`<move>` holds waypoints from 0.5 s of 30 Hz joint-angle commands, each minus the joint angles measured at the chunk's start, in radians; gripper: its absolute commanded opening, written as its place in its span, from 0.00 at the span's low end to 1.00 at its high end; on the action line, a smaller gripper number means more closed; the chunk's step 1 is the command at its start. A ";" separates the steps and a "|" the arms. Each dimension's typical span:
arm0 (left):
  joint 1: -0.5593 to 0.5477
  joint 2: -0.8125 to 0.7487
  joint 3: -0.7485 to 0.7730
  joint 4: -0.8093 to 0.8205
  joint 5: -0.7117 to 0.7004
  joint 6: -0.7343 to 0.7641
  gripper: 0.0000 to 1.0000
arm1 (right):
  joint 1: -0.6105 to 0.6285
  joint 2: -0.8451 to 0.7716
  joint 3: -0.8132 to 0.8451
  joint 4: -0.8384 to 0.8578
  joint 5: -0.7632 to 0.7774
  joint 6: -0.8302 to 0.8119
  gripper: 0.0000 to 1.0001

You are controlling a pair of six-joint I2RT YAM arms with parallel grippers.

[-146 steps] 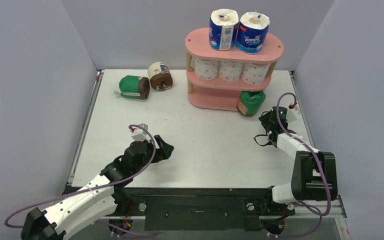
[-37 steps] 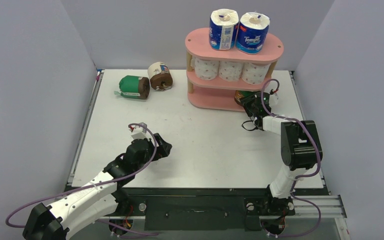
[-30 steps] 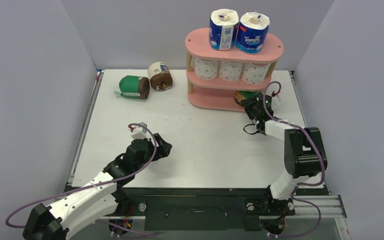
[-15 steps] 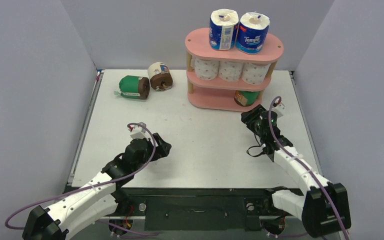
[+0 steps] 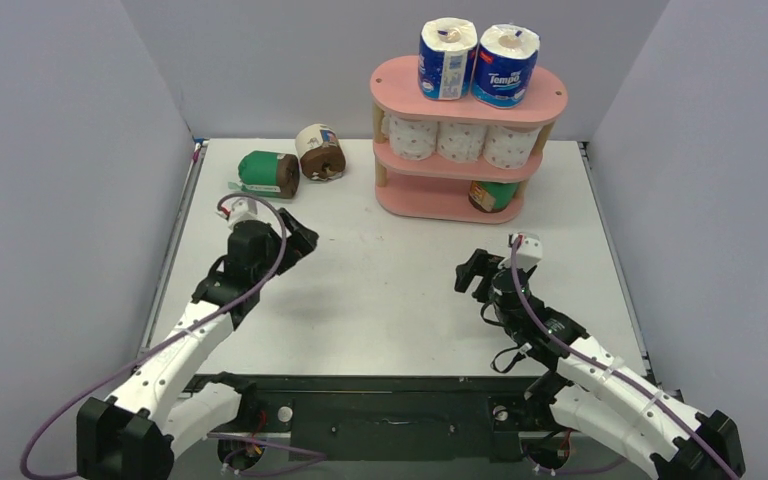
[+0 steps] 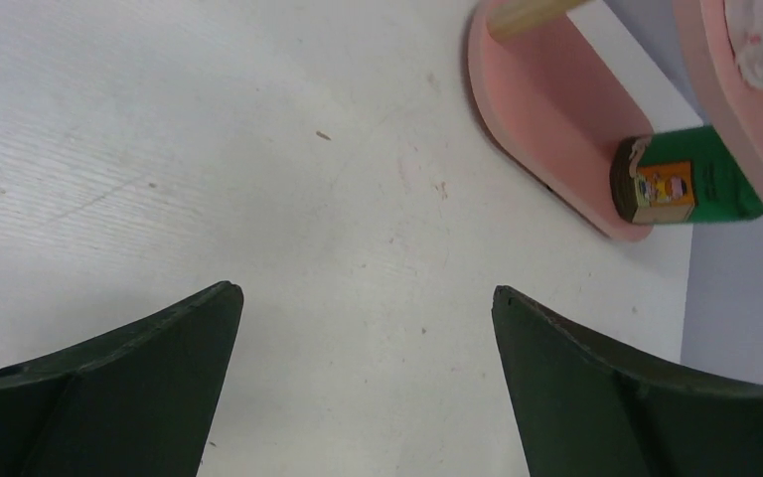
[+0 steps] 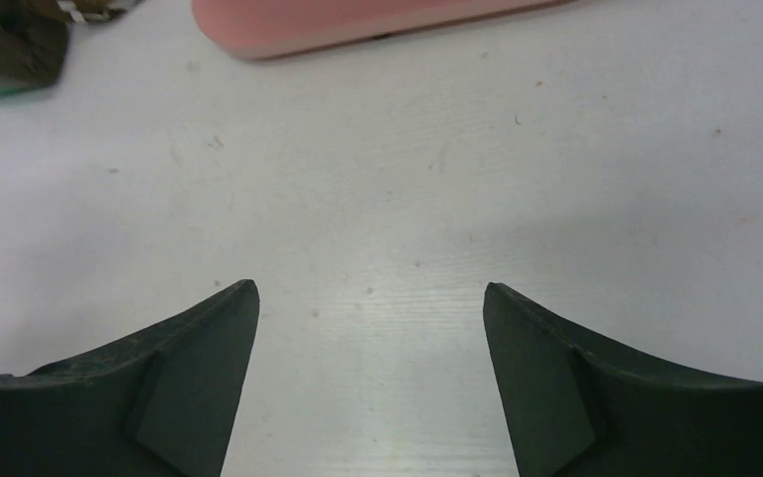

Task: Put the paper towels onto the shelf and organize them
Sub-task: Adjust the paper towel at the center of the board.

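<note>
Table (image 5: 390,300): two rolls lie loose near its far left corner.

Shelf (image 5: 400,95), far side, right of centre:
- Top board: two blue-white rolls (image 5: 447,58), upright.
- Middle board: three pink-dotted rolls (image 5: 460,142) in a row.
- Bottom board: one shelved green roll (image 5: 497,195) at the right end. The rest of that board is bare.

Judgement: six of eight are shelved. The step in hand is the reach for the seventh, and the bare bottom board is the likely place for both loose rolls.

Left gripper (image 5: 298,238): jaws spread wide and holding nothing. The left wrist view shows only bare table between the fingers, with the shelf's bottom board beyond.

Right gripper (image 5: 472,275): jaws parted and empty, low over mid-table, well apart from the shelf and from any roll.

Loose green roll (image 5: 268,172): on its side, near the left gripper, beyond it and a little to its left. It is not between the jaws and does not show in the left wrist view.

Cream-wrapped roll (image 5: 320,151): just beside the green one, on the shelf side, slightly farther from the jaws.

Next move, as I judge it: swing the left gripper leftward and forward, bring the open jaws down around the green roll's body, then close. The roll lies on its side, so it may roll away if nudged off-centre.
</note>
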State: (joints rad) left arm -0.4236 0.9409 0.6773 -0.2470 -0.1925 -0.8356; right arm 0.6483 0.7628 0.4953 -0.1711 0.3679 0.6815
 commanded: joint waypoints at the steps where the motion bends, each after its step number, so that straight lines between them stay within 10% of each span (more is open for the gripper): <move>1: 0.182 0.096 0.081 0.049 0.180 -0.098 0.97 | 0.044 -0.007 -0.057 0.005 0.055 0.020 0.81; 15: 0.454 0.507 0.345 0.184 0.092 -0.160 0.97 | 0.081 -0.090 -0.210 0.183 -0.012 0.046 0.79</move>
State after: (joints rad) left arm -0.0166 1.3731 0.9257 -0.1741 -0.0322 -0.9886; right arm 0.7216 0.6724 0.3202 -0.1215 0.3882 0.7143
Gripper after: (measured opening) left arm 0.971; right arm 0.794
